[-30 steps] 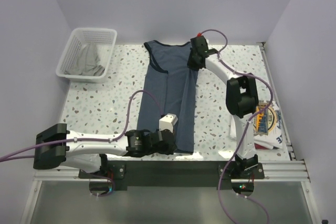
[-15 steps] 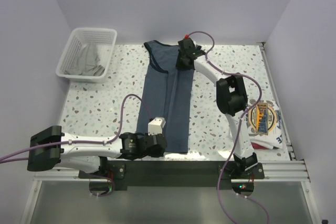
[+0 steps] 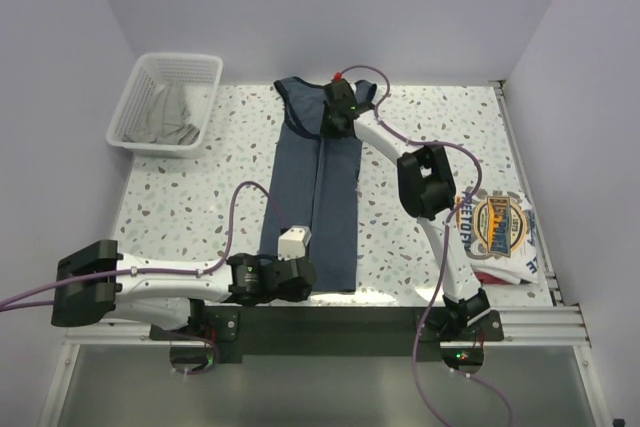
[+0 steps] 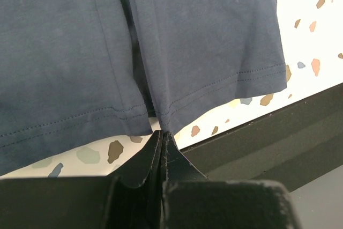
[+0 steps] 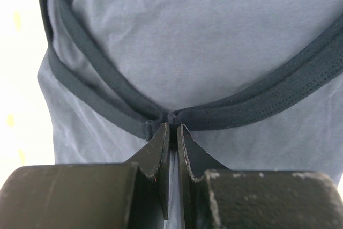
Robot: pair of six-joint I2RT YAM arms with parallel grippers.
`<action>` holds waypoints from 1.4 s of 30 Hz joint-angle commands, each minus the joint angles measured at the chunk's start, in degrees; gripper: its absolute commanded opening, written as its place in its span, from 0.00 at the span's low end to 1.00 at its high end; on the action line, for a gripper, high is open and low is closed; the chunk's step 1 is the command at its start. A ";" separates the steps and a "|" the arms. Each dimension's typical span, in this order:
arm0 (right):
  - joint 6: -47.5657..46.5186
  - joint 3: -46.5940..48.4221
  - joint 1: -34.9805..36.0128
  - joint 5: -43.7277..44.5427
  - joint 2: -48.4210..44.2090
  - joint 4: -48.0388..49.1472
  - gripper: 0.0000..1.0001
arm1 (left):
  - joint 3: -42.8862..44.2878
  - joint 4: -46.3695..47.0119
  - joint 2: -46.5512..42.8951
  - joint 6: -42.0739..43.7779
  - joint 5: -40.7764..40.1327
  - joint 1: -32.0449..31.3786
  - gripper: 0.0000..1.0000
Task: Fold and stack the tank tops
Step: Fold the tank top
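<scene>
Blue tank top (image 4: 203, 41) — hem inside left gripper (image 4: 162, 133)

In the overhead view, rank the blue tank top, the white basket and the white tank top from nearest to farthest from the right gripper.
1. slate-blue tank top: mid-table, its neckline pinched in the jaws of the right gripper.
2. white basket: far-left corner.
3. white tank top: near-right edge, only somewhat farther.

We look down from above and behind on the whole table (image 3: 180, 207). Our wrist views sit close to the slate-blue tank top (image 3: 320, 197), left at its hem (image 4: 214, 87), right at its neckline trim (image 5: 257, 105), both spots inside the top view.
</scene>
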 commanded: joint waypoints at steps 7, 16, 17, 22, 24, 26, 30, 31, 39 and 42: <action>0.74 3.07 0.27 -0.31 0.86 1.56 0.00 | -0.65 -1.56 -1.30 -1.40 -0.78 0.11 0.00; 0.65 1.49 0.27 -1.27 -1.07 3.40 0.24 | 0.40 -2.70 -1.91 -1.13 -1.40 0.11 0.24; 0.56 1.84 0.27 -1.36 -1.24 3.40 0.29 | 0.93 -3.31 -2.52 -1.22 -1.57 0.19 0.32; -0.40 3.69 0.27 -1.98 -3.35 2.53 0.37 | 3.74 -6.13 -4.28 -0.78 -3.86 0.19 0.42; -0.67 3.95 0.27 -1.89 -4.32 1.48 0.38 | 6.11 -7.80 -4.98 -0.17 -4.99 0.11 0.43; -1.54 2.12 0.19 -1.10 -7.12 0.68 0.40 | 9.00 -9.72 -5.68 0.44 -6.31 0.45 0.43; -1.72 -7.28 0.19 -0.31 -15.29 0.76 0.41 | 11.83 -12.55 -6.65 4.82 -7.29 6.76 0.44; -1.55 -12.52 0.27 -0.13 -19.22 0.59 0.41 | 11.74 -12.55 -7.09 5.80 -6.85 10.70 0.44; 0.56 -44.71 5.01 1.18 -41.92 2.61 0.40 | 7.36 -12.81 -11.05 10.73 -0.97 25.76 0.57; 3.28 -56.05 9.93 3.02 -50.07 1.04 0.40 | 4.63 -15.00 -12.89 9.33 1.76 29.54 0.58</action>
